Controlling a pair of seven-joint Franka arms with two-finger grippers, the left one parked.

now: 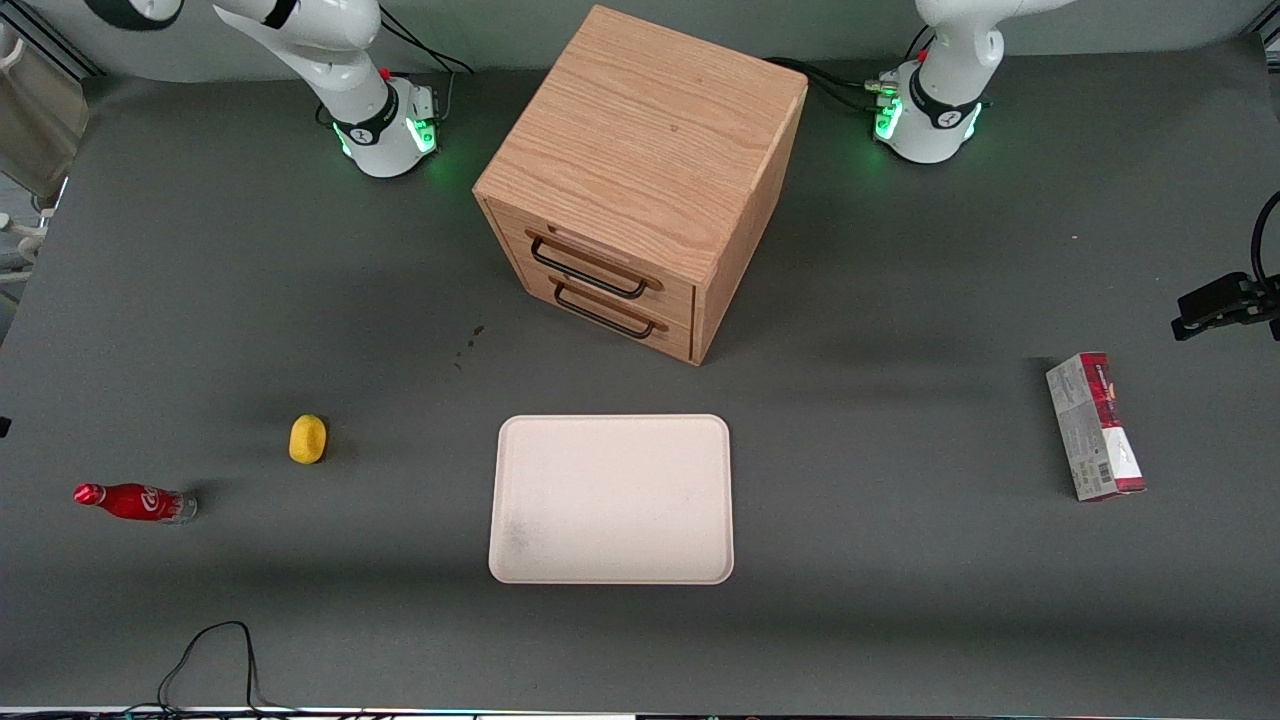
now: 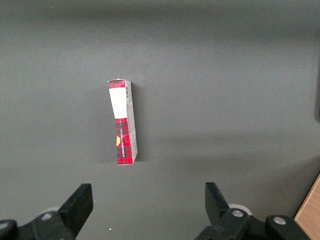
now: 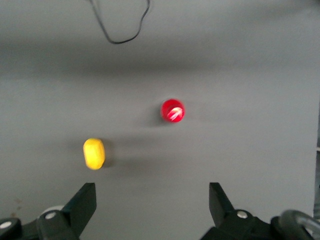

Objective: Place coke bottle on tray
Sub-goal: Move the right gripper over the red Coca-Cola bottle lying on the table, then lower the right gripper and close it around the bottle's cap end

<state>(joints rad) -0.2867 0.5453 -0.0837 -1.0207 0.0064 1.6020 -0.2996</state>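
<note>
A small slim red coke bottle [image 1: 135,502] with a red cap and clear base stands upright on the dark grey table near the working arm's end. It is well apart from the large flat cream-white rectangular tray [image 1: 612,500], which lies in front of the light wooden two-drawer cabinet [image 1: 640,170]. A small yellow oval object [image 1: 308,439] sits near the bottle, a little farther from the front camera and closer to the tray.

The right arm's gripper [image 3: 152,206] hangs above the table, its two black fingers [image 3: 84,200] spread wide and holding nothing. Its wrist view looks straight down on the bottle's round cap [image 3: 172,110].

The bottle looks light, rigid and smooth-sided, and being tall on a narrow base it would probably tip at a slight knock. The surest hold appears to be across the body just below the neck, with the jaws closing squarely so the glossy surface cannot slip. A red-and-grey carton box [image 1: 1095,425] lies toward the parked arm's end.
</note>
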